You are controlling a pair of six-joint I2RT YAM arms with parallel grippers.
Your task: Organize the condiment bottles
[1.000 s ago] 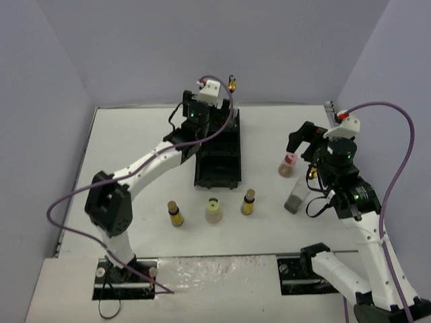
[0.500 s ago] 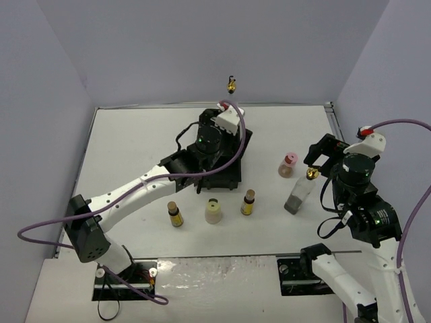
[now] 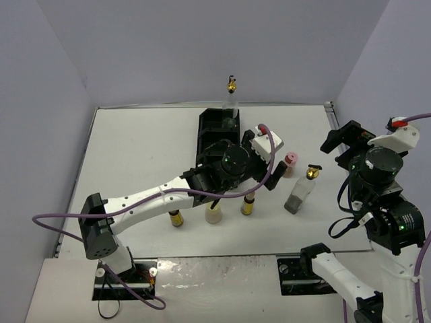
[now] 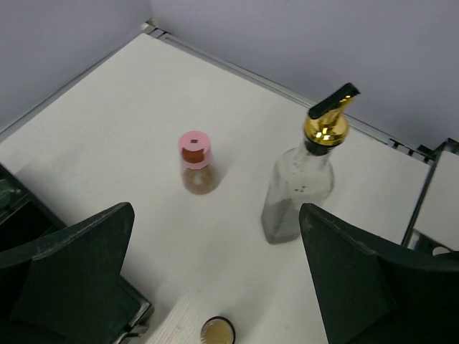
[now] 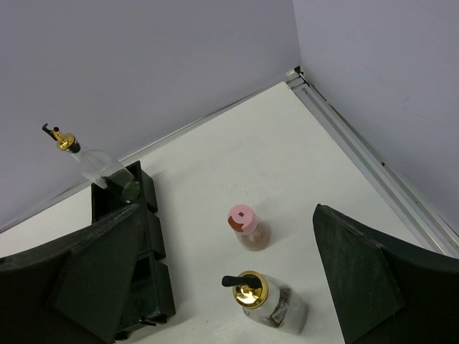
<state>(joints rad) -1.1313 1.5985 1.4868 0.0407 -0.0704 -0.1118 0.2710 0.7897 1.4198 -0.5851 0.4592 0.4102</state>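
We see a clear glossy bottle (image 4: 295, 193), shiny gold metallic pourer (image 4: 326, 126), matt pink plastic-looking cap (image 4: 194, 147), black plastic-looking tray (image 3: 217, 126), smooth matt white table (image 4: 122, 107).

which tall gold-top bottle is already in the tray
The tall bottle in the tray's far end compartment; the other tall bottle stands on the table beside the pink-capped bottle.

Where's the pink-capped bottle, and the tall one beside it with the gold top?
pink-capped bottle (image 4: 198, 178), left wrist view, on its brownish body below the cap.
tall clear bottle (image 4: 300, 183), left wrist view, on its clear glass body.
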